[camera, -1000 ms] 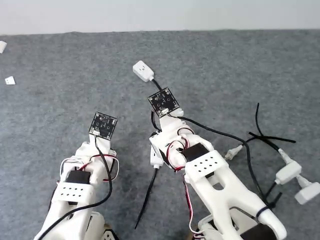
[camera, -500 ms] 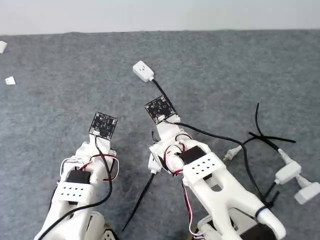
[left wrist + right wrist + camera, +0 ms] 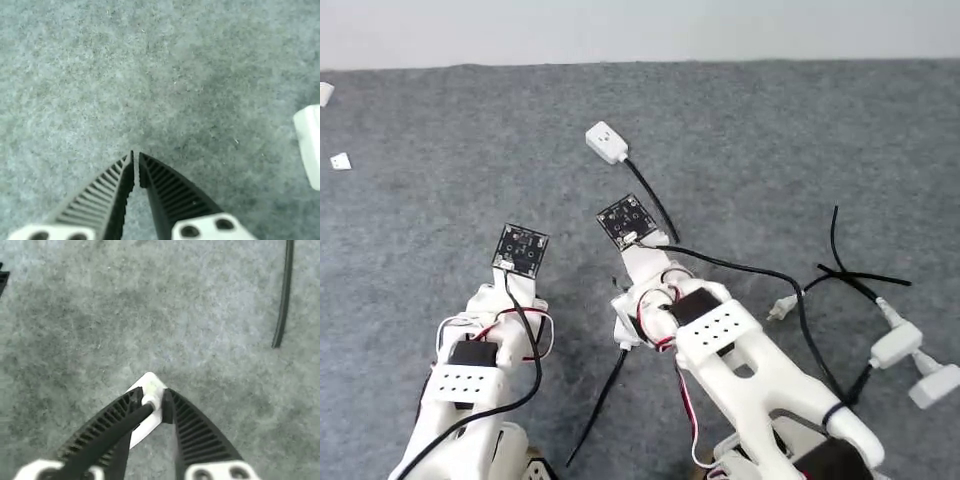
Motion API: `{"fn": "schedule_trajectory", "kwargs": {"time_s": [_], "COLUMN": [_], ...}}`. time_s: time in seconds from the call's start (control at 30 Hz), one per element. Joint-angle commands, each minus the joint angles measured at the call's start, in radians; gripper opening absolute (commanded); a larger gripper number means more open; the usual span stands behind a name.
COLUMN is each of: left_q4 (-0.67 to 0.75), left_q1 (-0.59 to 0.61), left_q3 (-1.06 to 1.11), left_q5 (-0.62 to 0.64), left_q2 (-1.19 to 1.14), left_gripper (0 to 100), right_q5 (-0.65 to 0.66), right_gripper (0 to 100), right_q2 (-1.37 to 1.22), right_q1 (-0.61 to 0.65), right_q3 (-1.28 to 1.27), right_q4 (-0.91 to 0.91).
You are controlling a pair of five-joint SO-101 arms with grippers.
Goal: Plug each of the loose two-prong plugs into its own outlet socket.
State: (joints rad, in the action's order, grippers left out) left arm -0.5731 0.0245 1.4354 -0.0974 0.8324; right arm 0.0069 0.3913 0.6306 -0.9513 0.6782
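Two white arms point(image 3: 470, 385) point(image 3: 750, 350) stand over grey carpet point(image 3: 440, 130). The high view lays out three white sockets point(image 3: 606, 142) point(image 3: 898, 346) point(image 3: 934, 385), one ahead of the arms and two far right, with one loose plug point(image 3: 782, 307) near those two. Up close, the right gripper point(image 3: 152, 396) pinches a second, white plug point(image 3: 150, 384). The left gripper point(image 3: 136, 156) is closed to a hairline gap, holding nothing.

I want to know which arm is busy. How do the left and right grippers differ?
The left gripper is shut on nothing, while the right gripper is shut on a white connector. The left gripper's fingers nearly meet at the tips; the right gripper's are held apart by the connector. Both have black ribbed fingers and point down at the grey carpet.
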Motion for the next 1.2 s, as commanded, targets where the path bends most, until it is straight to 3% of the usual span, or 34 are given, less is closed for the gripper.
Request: {"fn": "schedule_trajectory", "kwargs": {"time_s": [0.0,0.13,0.47,0.6,0.77,1.0,1.17], "left_q4": [0.028,0.077,0.091,0.091,0.091,0.091,0.091], "left_q1": [0.011,0.084,0.123,0.124,0.124,0.124,0.124], "left_q3": [-0.012,-0.030,-0.053,-0.053,-0.053,-0.053,-0.053], "left_q5": [0.002,0.009,0.058,0.058,0.058,0.058,0.058], "left_q2": [0.018,0.018,0.017,0.017,0.017,0.017,0.017], "left_gripper": [2,2,2,2,2,2,2], "right_q5": [-0.176,-0.336,-0.451,-0.451,-0.348,-0.338,-0.261], "right_gripper": [21.3,29.3,29.2,25.6,0.0,0.8,0.8], "right_q2": [-0.030,-0.031,-0.286,-0.458,-0.512,-0.317,-0.068], "right_q1": [0.038,0.081,0.111,0.111,0.108,0.039,-0.139], "right_q3": [0.038,0.058,0.276,0.477,0.555,0.445,0.344], "right_q4": [0.039,0.050,0.122,0.311,0.340,0.332,0.343]}}
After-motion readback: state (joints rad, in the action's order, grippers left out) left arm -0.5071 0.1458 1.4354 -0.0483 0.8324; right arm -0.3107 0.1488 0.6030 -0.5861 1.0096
